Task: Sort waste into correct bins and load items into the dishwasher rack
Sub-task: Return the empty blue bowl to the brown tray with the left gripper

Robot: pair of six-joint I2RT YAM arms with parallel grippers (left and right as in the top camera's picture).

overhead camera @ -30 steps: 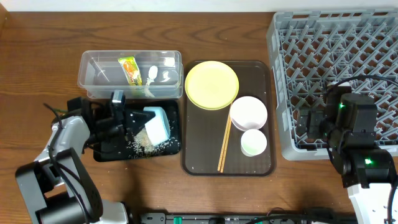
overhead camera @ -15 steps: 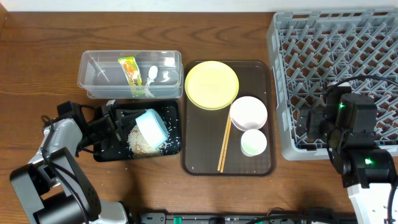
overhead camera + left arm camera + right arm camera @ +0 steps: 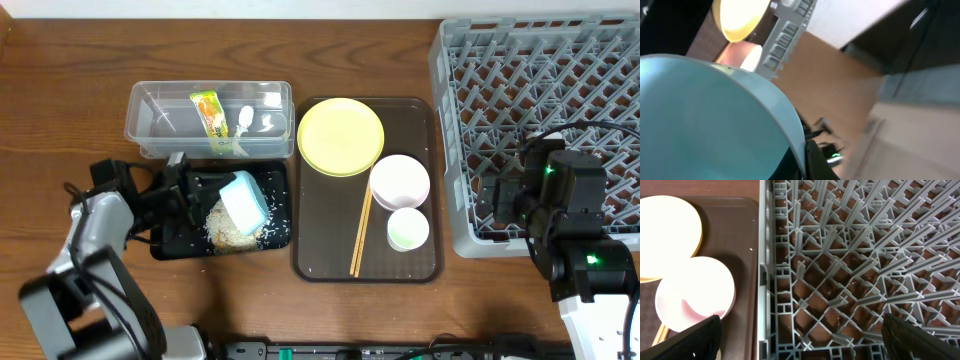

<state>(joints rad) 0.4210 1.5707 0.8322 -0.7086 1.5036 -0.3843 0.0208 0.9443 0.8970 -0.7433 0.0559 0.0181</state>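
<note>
In the left middle of the overhead view, the left gripper (image 3: 205, 195) is clamped on the light blue bowl (image 3: 245, 200), which is tipped on its side above the rice scraps (image 3: 232, 230) in the black tray (image 3: 168, 251). At the right edge, the right gripper (image 3: 801, 330) hangs with fingers apart and empty over the dishwasher rack (image 3: 840, 255).

Robot lab or test bench, arranged as kitchen clean-up scene.
- Plain wooden desk (image 3: 60, 60), seen from above; white wall strip (image 3: 250, 6) along upper edge of frame.
- Two robot arms at near edge: left arm (image 3: 100, 220) at lower left, right arm (image 3: 580, 200) at lower right.
- Loose black cables (image 3: 82, 182) and green status light (image 3: 548, 171) on arms.
- Black bar (image 3: 300, 352) at bottom edge, looks like power strip.
- Dish things set out in neat order: clear tub (image 3: 160, 110), black tray (image 3: 280, 235), brown serving tray (image 3: 420, 120).
- Grey dishwasher rack (image 3: 540, 60) stands directly on desk, at right of frame.
</note>
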